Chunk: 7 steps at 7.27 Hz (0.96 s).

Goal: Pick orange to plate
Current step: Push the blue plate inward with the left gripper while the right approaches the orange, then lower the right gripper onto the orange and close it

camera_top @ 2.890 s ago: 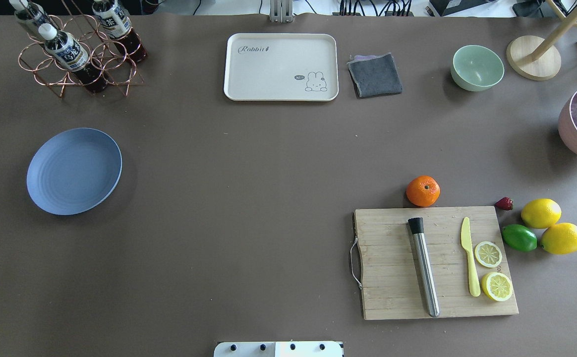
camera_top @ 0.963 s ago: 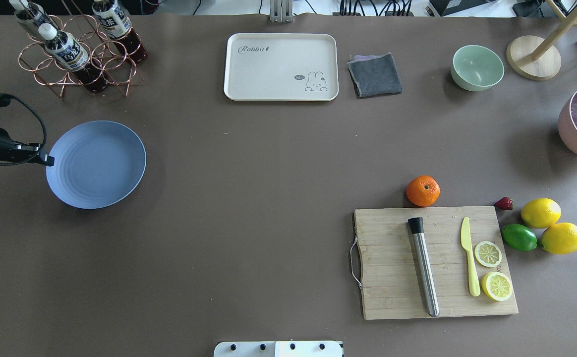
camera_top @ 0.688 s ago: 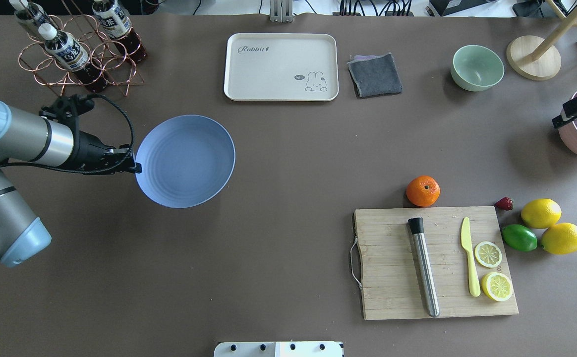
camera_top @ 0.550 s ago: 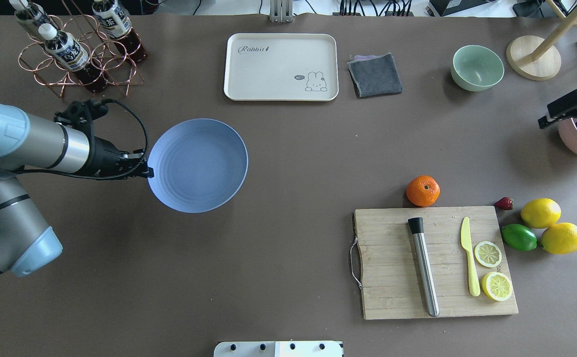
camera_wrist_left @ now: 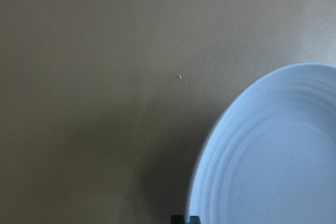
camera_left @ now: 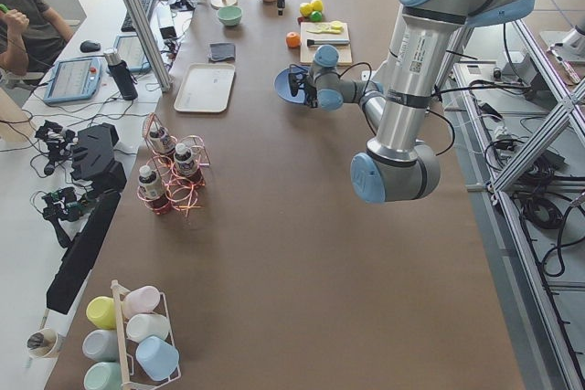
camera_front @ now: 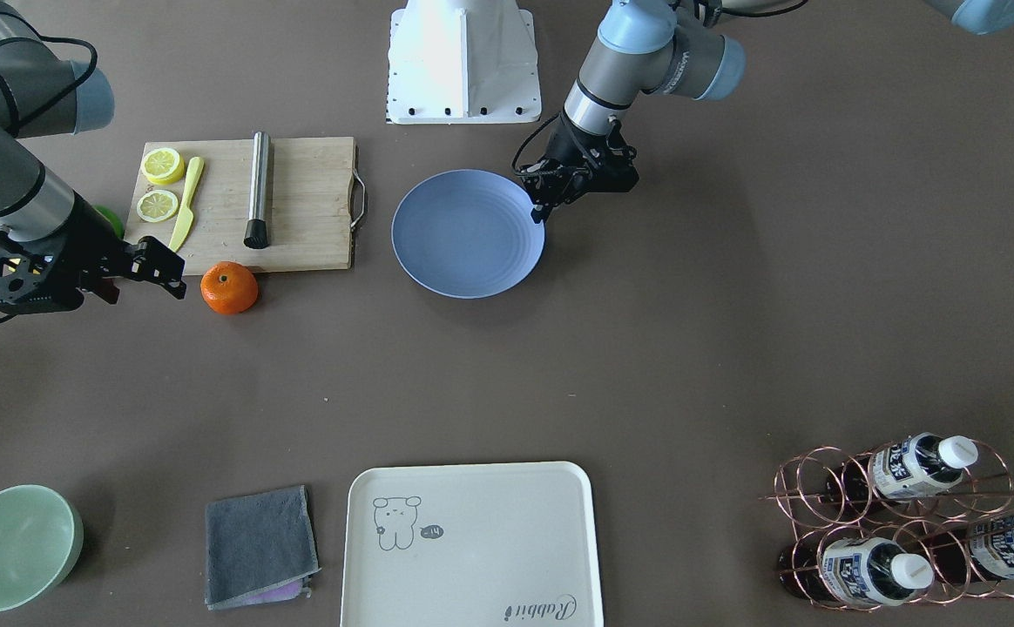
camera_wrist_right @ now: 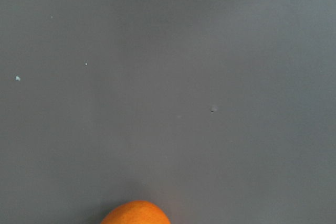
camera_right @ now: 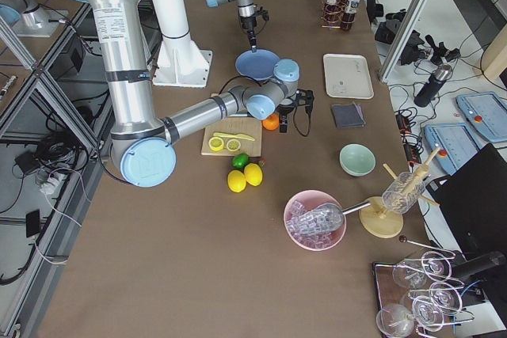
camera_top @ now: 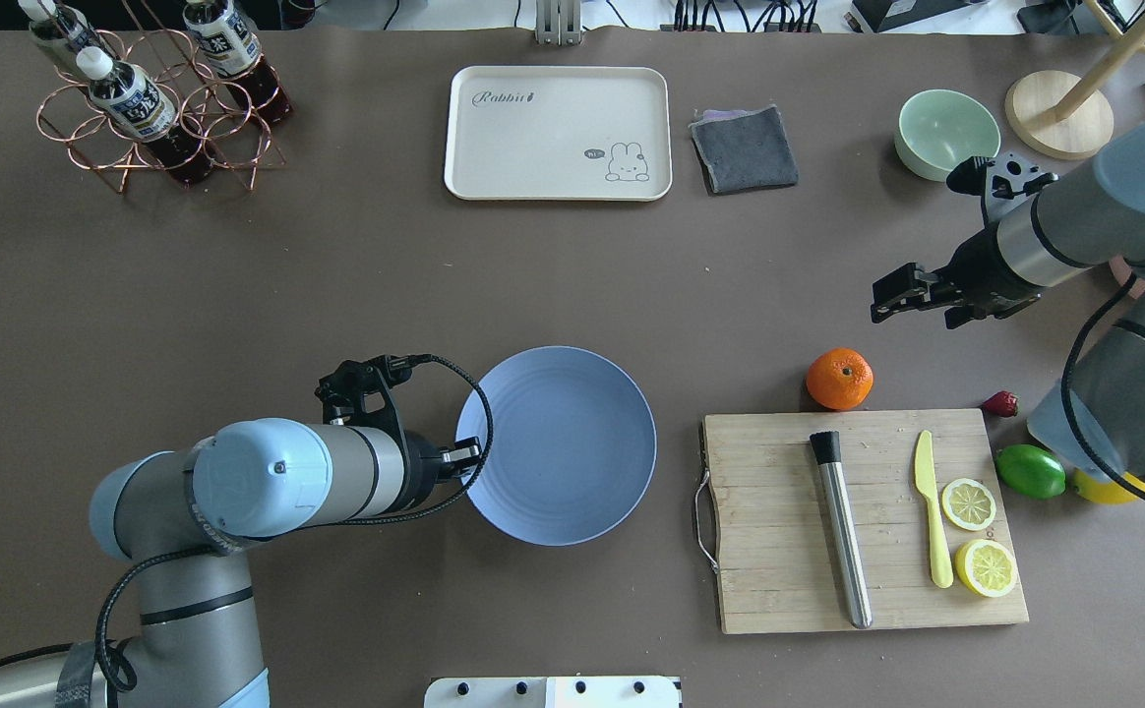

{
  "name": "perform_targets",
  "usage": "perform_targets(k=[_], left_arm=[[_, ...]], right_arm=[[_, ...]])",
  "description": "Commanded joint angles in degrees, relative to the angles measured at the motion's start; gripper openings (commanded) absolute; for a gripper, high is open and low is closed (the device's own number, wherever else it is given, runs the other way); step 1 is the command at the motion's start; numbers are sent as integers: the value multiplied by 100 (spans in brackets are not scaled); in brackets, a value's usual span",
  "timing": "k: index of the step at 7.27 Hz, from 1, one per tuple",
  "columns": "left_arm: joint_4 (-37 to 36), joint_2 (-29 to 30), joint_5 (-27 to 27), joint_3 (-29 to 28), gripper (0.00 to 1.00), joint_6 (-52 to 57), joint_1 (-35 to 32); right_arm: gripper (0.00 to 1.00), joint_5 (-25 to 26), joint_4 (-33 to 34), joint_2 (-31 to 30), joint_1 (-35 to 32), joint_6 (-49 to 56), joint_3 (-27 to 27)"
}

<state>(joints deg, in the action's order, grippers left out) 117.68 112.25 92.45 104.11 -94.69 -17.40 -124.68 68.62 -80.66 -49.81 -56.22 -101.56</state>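
Bright-orange orange (camera_top: 839,379) (dark stem dot), round

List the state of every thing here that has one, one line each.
left tool, shut on the plate rim
right tool, open, empty, short of the orange
plate, empty
orange, whole, on the table, ungripped
lemon slices, cut, flat on the board
bottles, capped
cloth, folded
bowl, upright, empty

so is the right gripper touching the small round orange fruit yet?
Apart. The overhead view shows bare brown table between the right gripper and the small round orange fruit.
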Motion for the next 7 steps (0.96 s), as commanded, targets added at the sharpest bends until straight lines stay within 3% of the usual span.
perform_targets(k=[1,7], left_arm=[[-34,-19,-174,-5,0,-32,176],[-34,-37,-174,-14,0,-14,140]], right_arm=[[97,145,-24,173,400,-39,223],[97,347,-24,359,709,-197,453]])
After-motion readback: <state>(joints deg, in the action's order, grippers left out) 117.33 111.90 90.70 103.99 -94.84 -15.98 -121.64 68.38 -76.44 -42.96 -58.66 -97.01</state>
